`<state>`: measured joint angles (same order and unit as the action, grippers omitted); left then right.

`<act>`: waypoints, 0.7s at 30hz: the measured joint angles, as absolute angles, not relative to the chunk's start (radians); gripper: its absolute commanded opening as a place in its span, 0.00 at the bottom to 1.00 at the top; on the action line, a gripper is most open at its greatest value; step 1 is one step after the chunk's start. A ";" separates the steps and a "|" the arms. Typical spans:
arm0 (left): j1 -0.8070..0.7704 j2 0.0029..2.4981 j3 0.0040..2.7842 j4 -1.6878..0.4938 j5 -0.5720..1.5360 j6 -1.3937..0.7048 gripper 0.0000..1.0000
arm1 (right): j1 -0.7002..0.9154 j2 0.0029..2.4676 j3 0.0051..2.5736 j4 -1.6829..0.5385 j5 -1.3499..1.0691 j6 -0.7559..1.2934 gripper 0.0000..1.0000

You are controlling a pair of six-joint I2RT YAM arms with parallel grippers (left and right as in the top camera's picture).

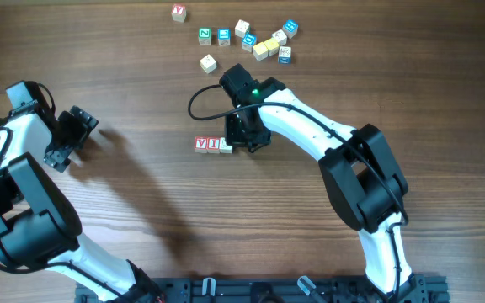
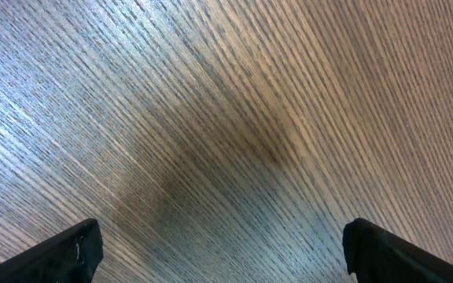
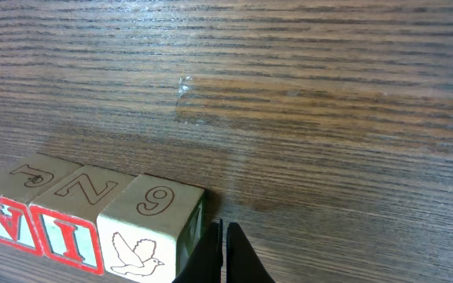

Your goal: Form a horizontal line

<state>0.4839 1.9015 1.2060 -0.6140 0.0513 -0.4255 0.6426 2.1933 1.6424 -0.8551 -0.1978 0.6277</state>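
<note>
Standing beside line [image 3: 77,228] — end effector [image 3: 224,255] closed.

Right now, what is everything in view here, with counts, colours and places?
Row of small wooden letter cubes: three, two red-lettered and one pale with a bird drawing, table centre, side by side.
Scattered small wooden cubes: about eleven, blue-, green- and red-lettered, yellow, pale, near the far edge.
Brown wooden table: one, under everything.
Left hand: one, black, open, empty, over bare wood at the left.
Right hand: one, black, shut, beside the bird cube.
</note>
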 measured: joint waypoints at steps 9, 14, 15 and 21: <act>0.484 1.901 1.206 -0.614 0.051 -0.426 1.00 | 0.643 2.193 1.642 -0.852 -0.198 0.628 0.04; 0.484 1.901 1.206 -0.614 0.051 -0.426 1.00 | 0.643 2.193 1.642 -0.844 -0.202 0.628 0.05; 0.484 1.901 1.206 -0.613 0.051 -0.426 1.00 | 0.643 2.193 1.642 -0.844 -0.202 0.628 0.05; 0.484 1.901 1.206 -0.613 0.051 -0.426 1.00 | 0.643 2.193 1.642 -0.867 -0.179 0.628 0.06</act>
<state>0.4839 1.9015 1.2060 -0.6132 0.0513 -0.4259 0.6426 2.1933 1.6424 -0.8673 -0.1787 0.6277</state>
